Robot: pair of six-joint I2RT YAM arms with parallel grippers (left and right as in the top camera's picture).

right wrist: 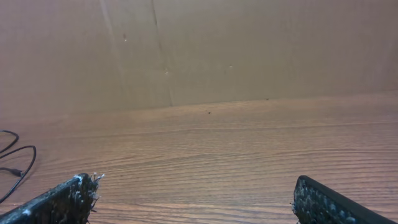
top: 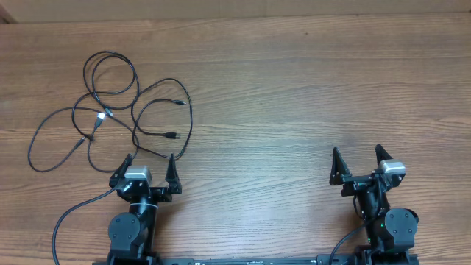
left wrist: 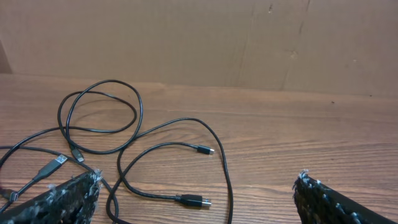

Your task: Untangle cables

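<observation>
Left gripper (top: 151,160): jaws spread wide, nothing grasped, held raised at the near left of the table (top: 294,88). Cables (top: 103,112): one loose tangle of thin black cords on the table's left side, directly ahead of this gripper, with loops overlapping and crossing. A light plug (top: 101,116) lies near the middle of the tangle. A black plug (left wrist: 194,201) lies at its right, just ahead of the open jaws. The nearest loops lie below and ahead of the left fingers; there is no contact. Right gripper (top: 357,153): jaws likewise spread wide and empty, at the near right, well apart from the cables, bare wood ahead.
</observation>
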